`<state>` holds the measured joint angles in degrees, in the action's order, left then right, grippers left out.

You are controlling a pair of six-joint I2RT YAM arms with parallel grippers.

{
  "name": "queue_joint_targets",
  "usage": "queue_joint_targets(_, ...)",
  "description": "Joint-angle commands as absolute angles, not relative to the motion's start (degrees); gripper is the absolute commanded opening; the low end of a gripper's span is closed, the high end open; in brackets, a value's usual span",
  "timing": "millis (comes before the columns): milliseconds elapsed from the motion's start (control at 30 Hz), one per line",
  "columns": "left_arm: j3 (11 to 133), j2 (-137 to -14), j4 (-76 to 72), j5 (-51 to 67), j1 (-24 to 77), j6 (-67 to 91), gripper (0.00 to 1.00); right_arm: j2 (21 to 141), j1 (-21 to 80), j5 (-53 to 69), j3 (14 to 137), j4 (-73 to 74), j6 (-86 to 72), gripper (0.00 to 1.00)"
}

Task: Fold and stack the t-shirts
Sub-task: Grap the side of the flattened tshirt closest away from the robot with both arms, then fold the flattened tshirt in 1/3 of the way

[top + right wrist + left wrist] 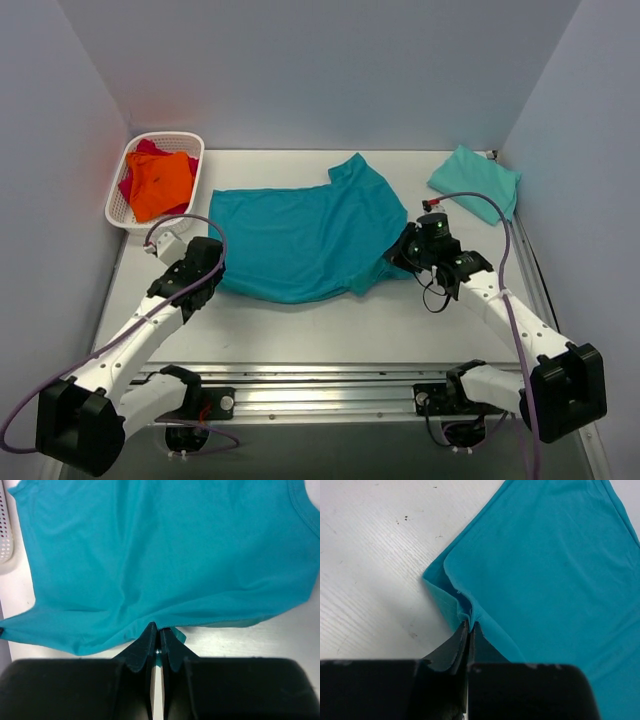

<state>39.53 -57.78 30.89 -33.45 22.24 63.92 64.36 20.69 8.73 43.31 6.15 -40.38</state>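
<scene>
Teal t-shirt [300,240] is spread across the middle of the white surface [400,330], its near edge lifted, with its hem to the left and its sleeves to the right. The left pincer [470,626] is clamped on the near hem corner, and the right pincer [155,630] is pinched together on the near edge beside the sleeve. A folded mint t-shirt [475,180] rests at the far right, and an orange t-shirt [160,185] sits in the white basket [118,212] at the far left.

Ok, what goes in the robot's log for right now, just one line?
left gripper: shut on teal t-shirt corner | right gripper: shut on its edge | mint t-shirt: folded, far right
</scene>
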Motion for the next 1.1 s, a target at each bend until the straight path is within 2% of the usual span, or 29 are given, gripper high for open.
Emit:
queue_joint_targets(0,43.7,-60.8,23.1,-29.5,19.5,59.5,0.02,67.5,21.0,6.8,48.9,3.3,-41.5,0.00)
queue_joint_targets(200,47.5,-69.8,16.3,-24.6,14.0,57.2,0.02,78.6,20.3,2.9,56.8,1.1,-41.5,0.00)
queue_joint_targets(533,58.8,-94.5,11.0,-17.3,4.3,53.4,0.02,110.3,17.4,0.2,75.7,2.7,-42.5,0.00)
queue_joint_targets(633,62.9,-100.4,10.7,-15.0,2.9,52.6,0.02,115.6,16.3,0.3,80.8,3.0,-42.6,0.00)
queue_joint_targets(800,65.1,-104.2,8.9,-13.9,2.0,51.8,0.02,119.0,15.9,0.2,86.7,4.7,-41.9,0.00)
queue_joint_targets(1067,68.1,-106.1,8.3,-13.2,1.0,50.4,0.02,117.9,13.8,-2.5,88.4,5.2,-41.2,0.00)
